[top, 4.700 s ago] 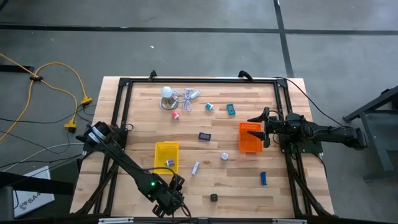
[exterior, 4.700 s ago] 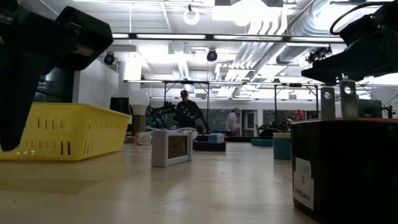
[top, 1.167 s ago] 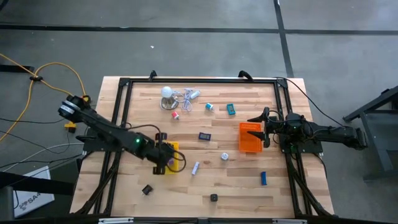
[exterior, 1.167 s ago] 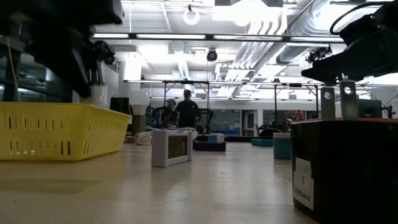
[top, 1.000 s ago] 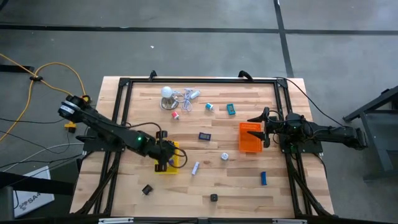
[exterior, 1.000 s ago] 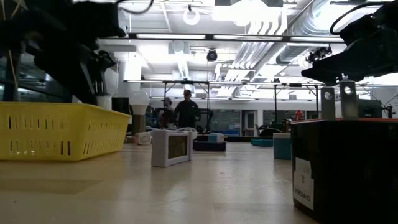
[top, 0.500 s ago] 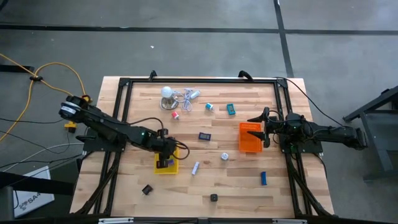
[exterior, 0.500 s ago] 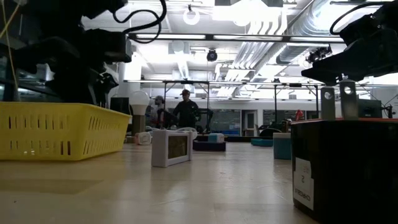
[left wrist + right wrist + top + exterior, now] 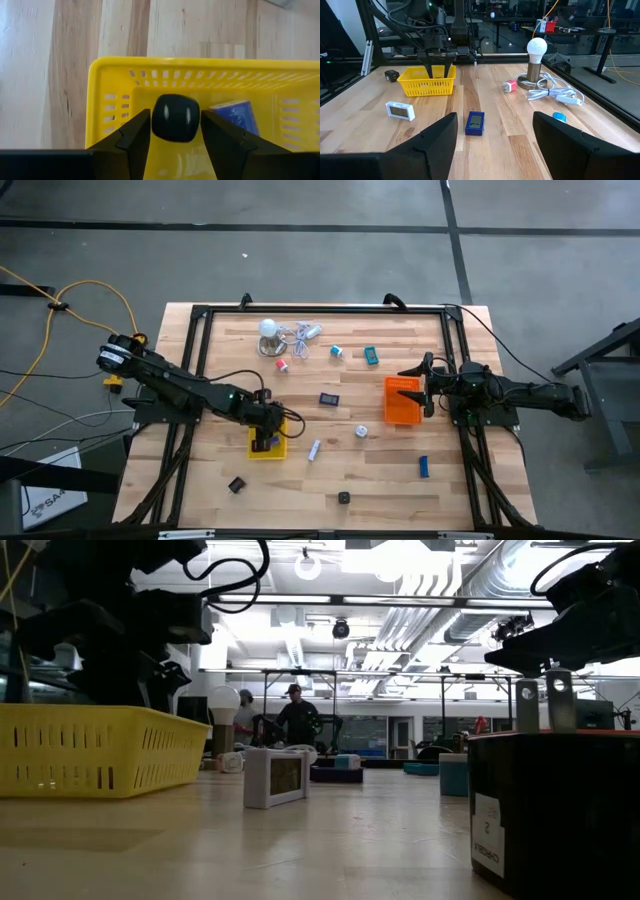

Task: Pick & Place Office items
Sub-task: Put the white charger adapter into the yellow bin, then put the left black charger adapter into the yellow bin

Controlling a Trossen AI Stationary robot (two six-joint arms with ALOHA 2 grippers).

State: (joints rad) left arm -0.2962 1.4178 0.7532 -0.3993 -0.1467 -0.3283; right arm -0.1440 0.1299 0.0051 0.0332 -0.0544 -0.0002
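Note:
My left gripper (image 9: 264, 444) hangs over the yellow tray (image 9: 270, 414), pointing steeply down into it. Its fingers stand close on either side of a small rounded black office item (image 9: 175, 117), with the gap between them as wide as the item. A blue item (image 9: 235, 115) lies on the tray floor beside it. My right gripper (image 9: 420, 390) waits open at the table's right side, level, next to the orange tray (image 9: 400, 402). Other office items lie loose on the wood: a dark clock-like block (image 9: 329, 398), a white piece (image 9: 314, 449) and a blue block (image 9: 424, 467). My left gripper has the black item between its two fingers (image 9: 140, 125), which come from above, slanting down into the tray. The item's sides (image 9: 155, 117) lie right at the finger faces. Whether they still touch it, I cannot tell.
A white bulb on a base (image 9: 268, 330) with a pale cord (image 9: 300, 335) stands at the far side. A red piece (image 9: 282, 365), a blue roll (image 9: 337, 352) and a teal piece (image 9: 371, 356) lie near it. Two black pieces (image 9: 236, 484) (image 9: 343, 498) sit near the front edge.
My left gripper has come from near the front edge to over the yellow tray with the black item between its fingers, then has held still for the last half second. My right arm has kept still.

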